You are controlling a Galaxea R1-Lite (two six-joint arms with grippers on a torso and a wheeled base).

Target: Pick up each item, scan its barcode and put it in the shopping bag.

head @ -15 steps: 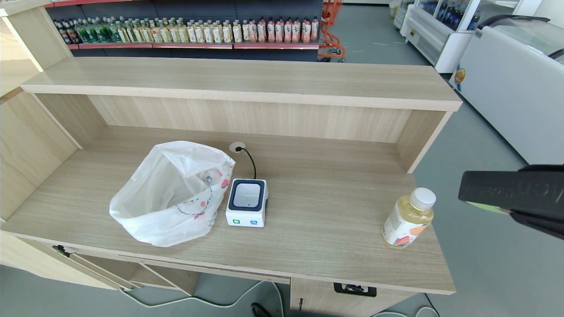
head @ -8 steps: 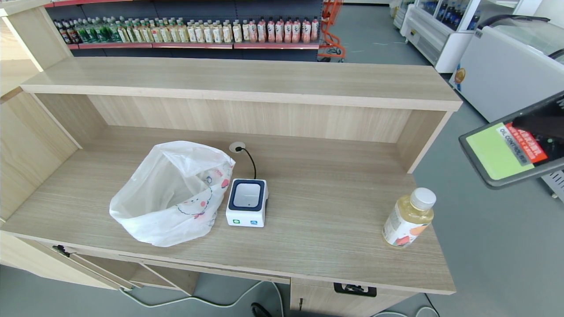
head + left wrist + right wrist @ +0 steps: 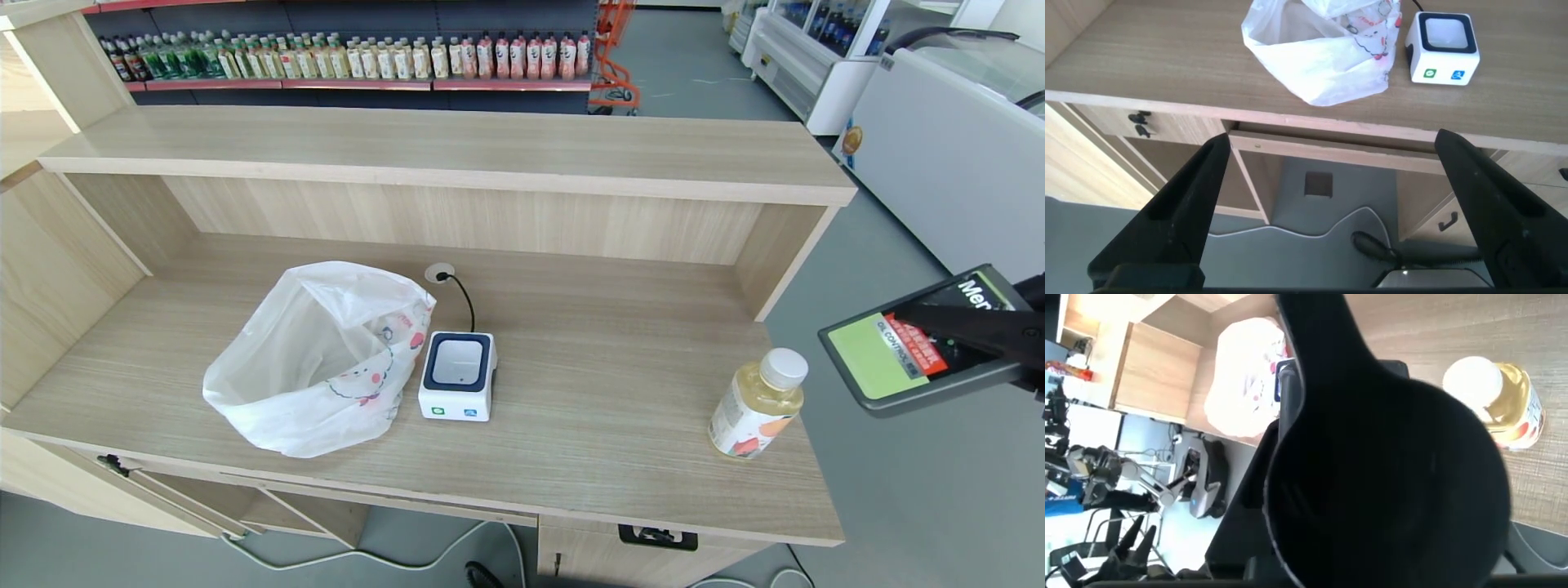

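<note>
A flat dark box with a green and red label point(image 3: 882, 363) hangs in the air off the counter's right end, and my right gripper point(image 3: 971, 331) is shut on it, one black finger lying across its label. A bottle of yellow drink with a white cap point(image 3: 755, 406) point(image 3: 1503, 400) stands upright near the counter's right front corner, just left of the held box. The white barcode scanner point(image 3: 457, 376) point(image 3: 1441, 49) sits mid-counter, with the open white shopping bag point(image 3: 318, 359) point(image 3: 1319, 49) touching its left side. My left gripper point(image 3: 1333, 143) is open, raised well above the counter's front edge.
The wooden counter point(image 3: 604, 392) has a raised back shelf point(image 3: 441, 151) and side walls. A black cable point(image 3: 464, 298) runs from the scanner to a hole at the back. Chest freezers point(image 3: 947, 139) stand on the right, across the floor.
The held box has turned from edge-on to label-up. It rose, then came down again and a little towards the bottle. The bottle, scanner and bag have not moved.
</note>
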